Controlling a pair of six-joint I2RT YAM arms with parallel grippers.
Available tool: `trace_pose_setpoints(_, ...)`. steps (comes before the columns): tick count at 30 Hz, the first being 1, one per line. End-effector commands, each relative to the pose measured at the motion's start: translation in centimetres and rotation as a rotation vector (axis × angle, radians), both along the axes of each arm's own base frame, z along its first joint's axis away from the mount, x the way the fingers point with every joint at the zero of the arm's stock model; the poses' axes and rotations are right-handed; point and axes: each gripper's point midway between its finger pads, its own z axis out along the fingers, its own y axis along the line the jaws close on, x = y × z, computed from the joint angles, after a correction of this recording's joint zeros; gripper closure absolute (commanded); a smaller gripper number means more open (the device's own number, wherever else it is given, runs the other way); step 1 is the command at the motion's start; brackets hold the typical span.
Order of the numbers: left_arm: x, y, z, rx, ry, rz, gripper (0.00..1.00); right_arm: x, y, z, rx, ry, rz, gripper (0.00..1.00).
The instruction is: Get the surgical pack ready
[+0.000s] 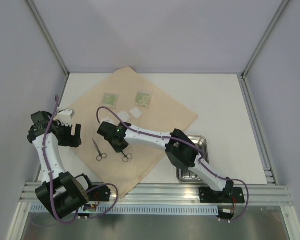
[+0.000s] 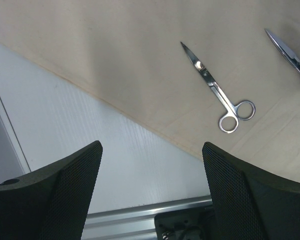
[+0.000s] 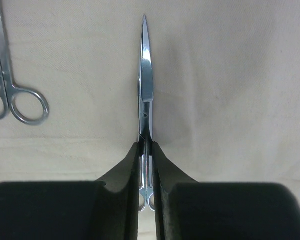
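The tan cloth sheet (image 1: 157,112) lies spread on the table. My right gripper (image 1: 118,143) is shut on a pair of small metal scissors (image 3: 146,75), gripping the shanks with the blades pointing away; its rings (image 1: 126,157) are at the cloth. A second pair of scissors (image 1: 99,150) lies free on the cloth to its left and shows in the left wrist view (image 2: 215,90). My left gripper (image 1: 72,135) is open and empty over the cloth's left edge (image 2: 150,147). Two green packets (image 1: 110,98) and white pads (image 1: 125,115) lie at the far part of the cloth. No tweezers show.
The steel tray (image 1: 204,142) sits on the white table (image 1: 220,105) right of the cloth, partly hidden by the right arm. An aluminium rail (image 1: 155,192) runs along the near edge. Grey walls close the cell on three sides.
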Motion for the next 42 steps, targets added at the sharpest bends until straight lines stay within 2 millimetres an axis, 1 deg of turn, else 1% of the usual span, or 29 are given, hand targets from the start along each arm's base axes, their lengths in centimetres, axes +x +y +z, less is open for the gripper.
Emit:
trace_pose_setpoints(1, 0.6, 0.4, 1.2, 0.024, -0.041, -0.015, 0.09, -0.4, -0.5, 3.4, 0.054, -0.019, -0.008, 0.99)
trace_pose_setpoints(2, 0.5, 0.4, 1.2, 0.025, -0.040, -0.015, 0.09, 0.0, -0.6, 4.1, 0.063, -0.036, -0.018, 1.00)
trace_pose_setpoints(3, 0.5, 0.4, 1.2, 0.025, -0.040, -0.015, 0.09, 0.1, -1.0, 3.8, 0.054, -0.039, -0.024, 0.99)
trace_pose_setpoints(5, 0.6, 0.5, 1.2, 0.023, -0.042, -0.011, 0.09, 0.2, -1.2, 4.1, 0.056, -0.047, -0.029, 0.99)
trace_pose_setpoints(7, 0.6, 0.5, 1.2, 0.023, -0.041, -0.013, 0.09, 0.4, -1.6, 3.9, 0.048, -0.043, -0.039, 1.00)
trace_pose_setpoints(9, 0.5, 0.5, 1.2, 0.027, -0.041, -0.016, 0.09, 0.6, -1.8, 4.3, 0.057, -0.051, -0.048, 1.00)
trace_pose_setpoints(10, 0.5, 0.5, 1.2, 0.028, -0.041, -0.015, 0.09, 0.6, -2.1, 3.9, 0.052, -0.051, -0.051, 1.00)
trace_pose_setpoints(11, 0.5, 0.5, 1.2, 0.033, -0.041, -0.017, 0.09, 0.8, -2.1, 4.5, 0.072, -0.054, -0.059, 0.99)
trace_pose_setpoints(15, 0.5, 0.7, 1.2, 0.040, -0.041, -0.012, 0.09, 0.9, -2.5, 4.6, 0.090, -0.051, -0.074, 1.00)
trace_pose_setpoints(18, 0.6, 0.7, 1.2, 0.035, -0.041, -0.011, 0.09, 0.7, -2.5, 4.2, 0.102, -0.030, -0.072, 1.00)
trace_pose_setpoints(25, 0.5, 0.7, 1.1, 0.043, -0.039, -0.015, 0.09, 0.7, -2.5, 1.8, 0.110, 0.037, -0.080, 1.00)
trace_pose_setpoints(26, 0.4, 0.7, 1.1, 0.045, -0.039, -0.016, 0.09, 0.7, -2.6, 1.7, 0.105, 0.036, -0.080, 0.99)
trace_pose_setpoints(29, 0.4, 0.8, 1.0, 0.050, -0.038, -0.019, 0.09, 0.5, -2.4, 2.0, 0.111, 0.043, -0.066, 1.00)
trace_pose_setpoints(32, 0.4, 0.7, 0.8, 0.046, -0.035, -0.018, 0.09, 0.2, -1.6, 3.0, 0.142, 0.045, -0.038, 0.93)
trace_pose_setpoints(33, 0.4, 0.8, 0.8, 0.046, -0.034, -0.013, 0.09, 0.1, -1.7, 3.1, 0.140, 0.045, -0.035, 0.92)
trace_pose_setpoints(37, 0.4, 0.7, 0.8, 0.040, -0.035, -0.015, 0.09, 0.3, -0.9, 4.8, 0.146, 0.024, -0.006, 0.87)
trace_pose_setpoints(38, 0.4, 0.7, 0.9, 0.042, -0.037, -0.017, 0.09, 0.3, -0.9, 4.6, 0.133, 0.022, 0.003, 0.85)
trace_pose_setpoints(39, 0.4, 0.7, 0.8, 0.042, -0.035, -0.016, 0.09, 0.1, -1.4, 3.4, 0.089, 0.042, 0.004, 0.82)
trace_pose_setpoints(40, 0.4, 0.7, 0.8, 0.042, -0.035, -0.015, 0.09, 0.6, -1.0, 3.9, 0.090, 0.031, 0.000, 0.80)
trace_pose_setpoints(41, 0.4, 0.7, 0.9, 0.046, -0.036, -0.015, 0.09, 0.5, -1.2, 3.4, 0.066, 0.040, 0.000, 0.76)
trace_pose_setpoints(42, 0.4, 0.7, 0.9, 0.046, -0.036, -0.015, 0.09, 0.1, -2.2, 1.8, -0.008, 0.074, -0.004, 0.74)
